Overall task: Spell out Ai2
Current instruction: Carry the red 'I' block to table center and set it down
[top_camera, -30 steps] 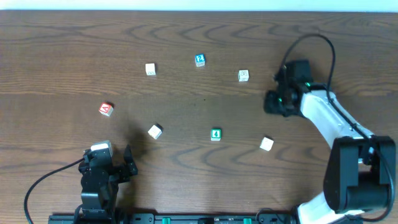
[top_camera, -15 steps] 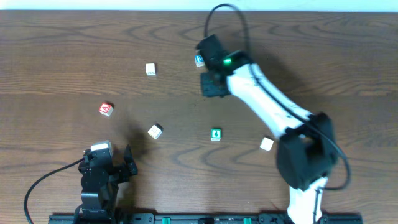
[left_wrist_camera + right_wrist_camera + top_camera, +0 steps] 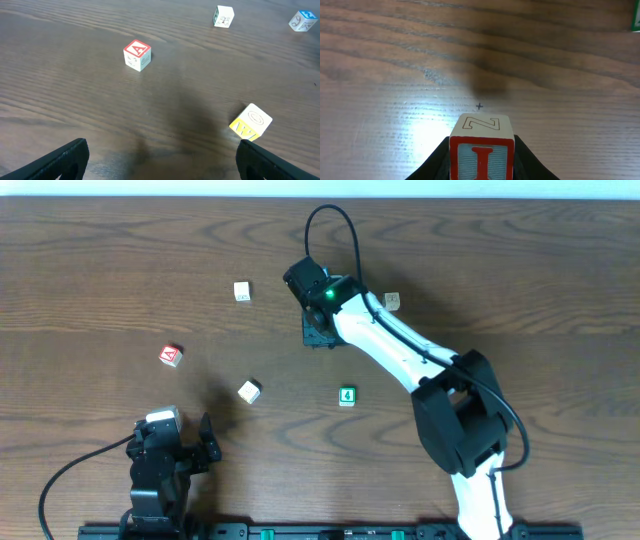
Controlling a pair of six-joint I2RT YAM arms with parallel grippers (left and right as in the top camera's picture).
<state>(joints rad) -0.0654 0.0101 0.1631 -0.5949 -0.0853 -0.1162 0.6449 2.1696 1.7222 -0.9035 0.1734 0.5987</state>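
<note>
**Q:** On the dark wood-grain table (image 3: 520, 240), how much of the word is laid out?

**A:** None, by my reading. No blocks stand in a row. The right gripper (image 3: 318, 332) is clamped on the I block (image 3: 481, 150) over mid-table, near a small cross mark (image 3: 479, 106). The red A block (image 3: 171, 355) sits alone far to the left. The blue 2 block (image 3: 302, 21) lies apart toward the far side. All three placements are left to do.

**Q:** And the left gripper (image 3: 208, 443)?

**A:** It is spread wide and empty by the near edge.

**Q:** What are the pieces like?

**A:** They are small, crisp-edged cubes with pale faces, coloured borders and printed symbols. The I block has a red frame, a blue field and an outlined Z on top. The tabletop is smooth with a faint sheen. The yellow W block (image 3: 249, 391) and the green block (image 3: 346, 395) look like spares.
</note>
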